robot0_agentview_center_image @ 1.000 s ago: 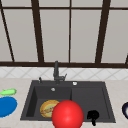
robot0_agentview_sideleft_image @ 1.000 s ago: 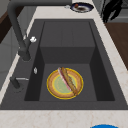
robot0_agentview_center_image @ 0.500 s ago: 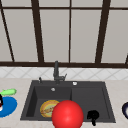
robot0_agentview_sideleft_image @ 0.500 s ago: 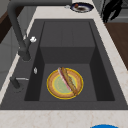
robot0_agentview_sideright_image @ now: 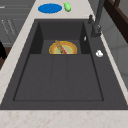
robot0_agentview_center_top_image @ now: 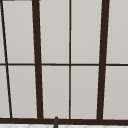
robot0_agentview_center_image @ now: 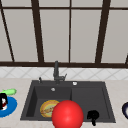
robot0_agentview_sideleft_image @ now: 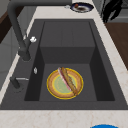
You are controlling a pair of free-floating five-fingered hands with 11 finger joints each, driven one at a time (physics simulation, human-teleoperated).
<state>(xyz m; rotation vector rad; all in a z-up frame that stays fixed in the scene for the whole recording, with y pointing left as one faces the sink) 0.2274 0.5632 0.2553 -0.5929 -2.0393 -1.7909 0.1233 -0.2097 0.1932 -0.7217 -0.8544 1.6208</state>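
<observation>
The left hand (robot0_agentview_center_image: 3, 101) hangs at the far left edge of the front view, halfway down the lower half of the frame. It overlaps the blue plate (robot0_agentview_center_image: 12, 108), which lies on the surface left of the sink (robot0_agentview_center_image: 105, 100). It reads as a dark lump with pale and red flecks. I cannot tell how far its fingers are open, nor whether they touch the plate.

The right hand (robot0_agentview_center_image: 93, 115) sits at the lower right of the front view, over the sink's front rim. It is just right of the red ball (robot0_agentview_center_image: 67, 115) and apart from it. Here it is a rounded blob with one thin part pointing down.

The left side view gives the right hand's (robot0_agentview_sideleft_image: 111, 8) pose better. At the upper right of that frame it hovers off the front edge of the surface, its fingers (robot0_agentview_sideleft_image: 107, 13) loosely spread and drooping, with nothing held between them.

The red ball fills the lower middle of the front view, covering part of the sink's front rim and the edge of the yellow plate (robot0_agentview_center_image: 48, 108).

The side views look down into the basin. There the yellow plate (robot0_agentview_sideleft_image: 65, 84) lies flat on the bottom with a sausage (robot0_agentview_sideleft_image: 68, 80) set diagonally across it.

The right side view places the blue plate (robot0_agentview_sideright_image: 50, 8) at the upper left, with a green object (robot0_agentview_sideright_image: 67, 6) just beside it. The faucet (robot0_agentview_sideright_image: 96, 22) is at the upper right.

A dark plate (robot0_agentview_sideleft_image: 81, 7) lies on the surface at the top of the left side view, near the right hand.
</observation>
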